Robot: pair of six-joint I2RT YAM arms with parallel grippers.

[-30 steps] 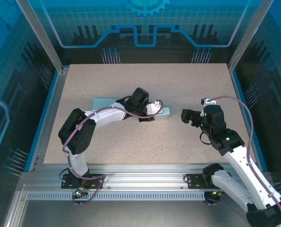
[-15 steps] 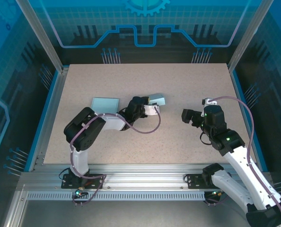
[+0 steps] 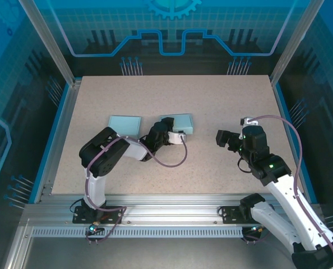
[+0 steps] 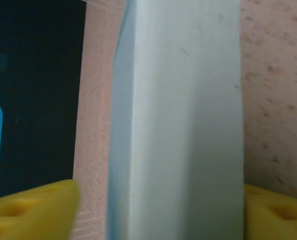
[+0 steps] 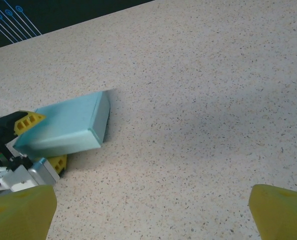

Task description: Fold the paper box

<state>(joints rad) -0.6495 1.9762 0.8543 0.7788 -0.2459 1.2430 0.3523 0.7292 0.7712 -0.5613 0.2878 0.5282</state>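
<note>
The box (image 3: pixel 180 123) lies near the middle of the desk (image 3: pixel 222 101), with a flat sheet (image 3: pixel 125 124) beside it but apart. The box is straddled by the left jaws, which are spread rather than clenched: one pad (image 4: pixel 276 212) touches its side and the other pad (image 4: pixel 33 212) stands apart. No grip seems to be applied, likely so that a fresh hold can be taken. The right jaws are held wide and empty, pointed at the box, presumably ready for a fold.

Pale teal box (image 3: pixel 180 122), speckled beige table (image 3: pixel 222 101)
</note>
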